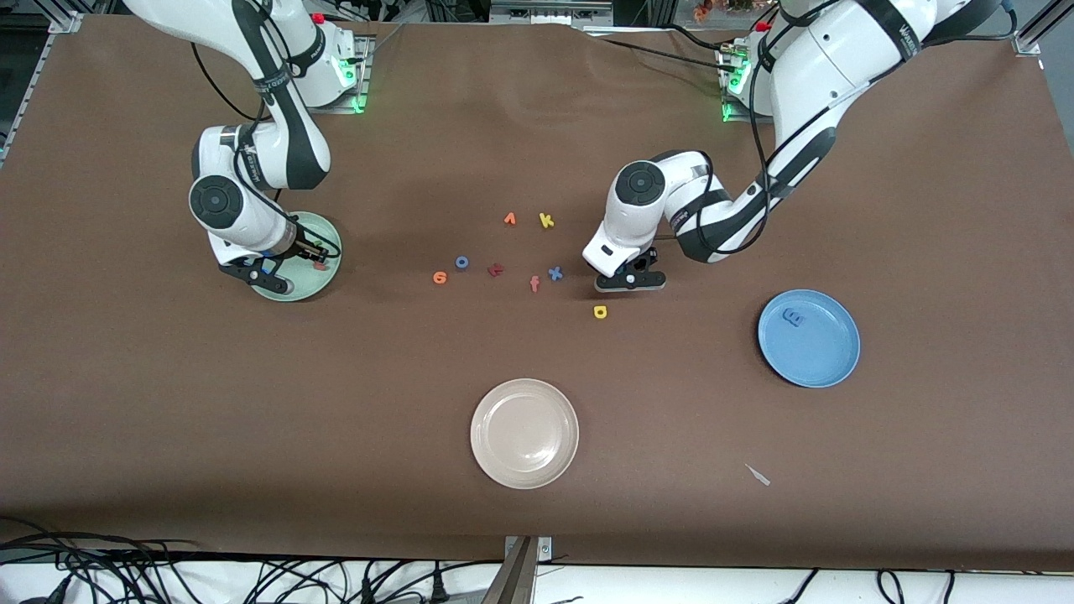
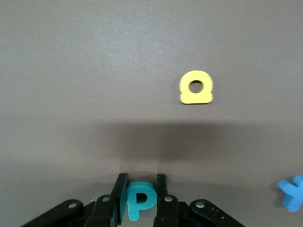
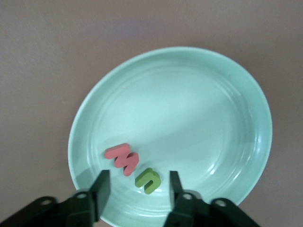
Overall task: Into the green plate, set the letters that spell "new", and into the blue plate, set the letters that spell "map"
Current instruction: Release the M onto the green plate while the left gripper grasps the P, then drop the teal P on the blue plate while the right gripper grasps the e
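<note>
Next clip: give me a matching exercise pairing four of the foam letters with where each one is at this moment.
Letters:
1. teal p
2. green n
3. yellow a
4. dark blue m

Places:
A. lying in the blue plate
B. loose on the bare table, close to the left gripper
C. lying in the green plate, beside the salmon-red w
D. clamped between the left gripper's jaws

Pairs: 1-D, 2-C, 3-B, 4-A
</note>
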Action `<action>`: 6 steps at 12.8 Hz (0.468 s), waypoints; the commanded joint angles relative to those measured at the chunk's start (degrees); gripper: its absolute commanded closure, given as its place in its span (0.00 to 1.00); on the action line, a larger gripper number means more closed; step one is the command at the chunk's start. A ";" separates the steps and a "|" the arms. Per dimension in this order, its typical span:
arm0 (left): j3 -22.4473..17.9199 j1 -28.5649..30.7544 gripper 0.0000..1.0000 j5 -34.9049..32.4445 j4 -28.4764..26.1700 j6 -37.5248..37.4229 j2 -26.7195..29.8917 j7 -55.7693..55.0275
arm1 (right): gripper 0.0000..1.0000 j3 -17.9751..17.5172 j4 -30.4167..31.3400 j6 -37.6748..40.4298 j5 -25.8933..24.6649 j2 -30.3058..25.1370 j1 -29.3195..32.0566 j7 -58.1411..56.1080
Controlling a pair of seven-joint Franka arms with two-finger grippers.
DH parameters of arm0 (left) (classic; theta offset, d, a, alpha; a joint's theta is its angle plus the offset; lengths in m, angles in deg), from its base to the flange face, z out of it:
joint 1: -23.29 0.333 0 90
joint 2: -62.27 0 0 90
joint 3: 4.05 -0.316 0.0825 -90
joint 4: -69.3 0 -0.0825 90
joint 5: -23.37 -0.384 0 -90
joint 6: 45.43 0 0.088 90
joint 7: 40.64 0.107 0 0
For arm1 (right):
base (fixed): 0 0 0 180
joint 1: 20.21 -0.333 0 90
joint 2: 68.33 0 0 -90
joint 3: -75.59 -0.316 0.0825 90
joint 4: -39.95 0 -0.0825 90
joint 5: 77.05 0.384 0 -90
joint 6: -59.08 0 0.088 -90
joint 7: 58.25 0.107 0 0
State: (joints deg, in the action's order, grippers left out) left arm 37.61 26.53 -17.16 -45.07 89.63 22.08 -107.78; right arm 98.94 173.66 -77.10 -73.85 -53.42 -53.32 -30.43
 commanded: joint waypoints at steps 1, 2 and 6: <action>0.26 2.46 1.00 1.22 2.74 -8.56 0.02 7.78 | 0.00 1.26 -2.30 4.06 0.93 -3.39 -0.20 -1.63; 0.26 3.00 1.00 2.81 4.40 -12.42 0.55 13.13 | 0.00 1.26 -4.58 7.03 0.93 -3.66 -0.20 -1.80; 0.26 10.01 1.00 7.22 10.91 -25.45 1.34 34.41 | 0.00 0.65 -15.75 19.71 1.28 -3.32 -0.38 -0.76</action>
State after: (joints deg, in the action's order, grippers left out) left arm 37.51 33.68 -11.91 -36.24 68.32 22.33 -81.63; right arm 99.83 162.03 -61.36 -73.79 -56.92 -53.35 -30.72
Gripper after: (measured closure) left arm 0.718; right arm 0.000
